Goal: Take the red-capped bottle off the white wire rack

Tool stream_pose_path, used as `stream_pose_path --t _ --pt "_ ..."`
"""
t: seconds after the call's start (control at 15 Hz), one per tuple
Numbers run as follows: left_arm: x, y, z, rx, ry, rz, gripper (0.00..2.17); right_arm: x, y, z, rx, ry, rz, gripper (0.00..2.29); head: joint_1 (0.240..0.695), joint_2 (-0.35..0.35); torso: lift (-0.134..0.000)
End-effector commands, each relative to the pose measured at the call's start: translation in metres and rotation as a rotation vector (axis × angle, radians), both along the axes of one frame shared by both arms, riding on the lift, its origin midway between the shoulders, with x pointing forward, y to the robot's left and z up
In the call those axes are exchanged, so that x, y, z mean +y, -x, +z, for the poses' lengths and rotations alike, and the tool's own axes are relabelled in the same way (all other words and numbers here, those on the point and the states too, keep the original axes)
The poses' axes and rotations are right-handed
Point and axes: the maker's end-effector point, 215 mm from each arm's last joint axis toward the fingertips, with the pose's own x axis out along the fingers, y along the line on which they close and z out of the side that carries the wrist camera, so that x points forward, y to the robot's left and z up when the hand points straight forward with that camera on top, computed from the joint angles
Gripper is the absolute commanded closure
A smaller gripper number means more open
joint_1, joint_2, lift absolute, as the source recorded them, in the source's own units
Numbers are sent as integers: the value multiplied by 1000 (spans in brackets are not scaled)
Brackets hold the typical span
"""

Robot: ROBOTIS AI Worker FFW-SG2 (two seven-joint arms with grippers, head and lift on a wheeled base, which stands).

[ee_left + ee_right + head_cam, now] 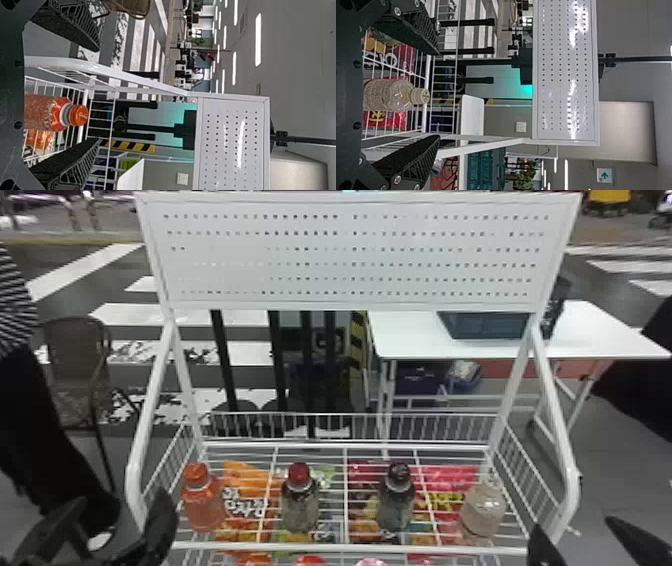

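"What is the rack made of?"

"A white wire rack [345, 547] with smooth, rounded tubular side posts and thin parallel wires for its shelf and low fences. Above stands one flat, rectangular white panel [350, 255], punched with rows of small holes. Glossy printed packages [250, 500] in orange, green and red show beneath the wires; I can't count them exactly."

"How many bottles are on the shelf?"

"Four, upright and apart in a row. From left: an orange bottle [204, 507] with an orange cap, the red-capped bottle [300, 507], a dark-capped bottle [396, 510], and a pale, cloudy bottle [482, 510] with a cream cap."

"Tell me about the red-capped one."

"It stands second from the left on the wire shelf. Its cap is deep red, short and round, over a light ring at the neck; the body is see-through, dark greyish, with rounded shoulders."

"And the grippers?"

"There are two, each with two black, ridged, wedge-shaped fingers. The left gripper [120, 502] is at the rack's left front corner, fingers spread, gripping nothing; its wrist view shows the orange bottle between them. The right gripper [574, 526] is by the right front corner, also spread and empty, the pale bottle showing between its fingers in its wrist view."
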Motion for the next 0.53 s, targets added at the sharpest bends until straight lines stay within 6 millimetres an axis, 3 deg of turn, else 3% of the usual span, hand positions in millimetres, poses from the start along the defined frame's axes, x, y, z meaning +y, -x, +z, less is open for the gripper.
stream_pose_path --t 0.0,0.47 --pt "-1 0 0 0 -1 -1 83 0 1 0 -2 0 -1 144 499 0 0" --pt "-2 0 0 0 -8 -2 83 -1 1 -1 -2 1 1 144 499 0 0"
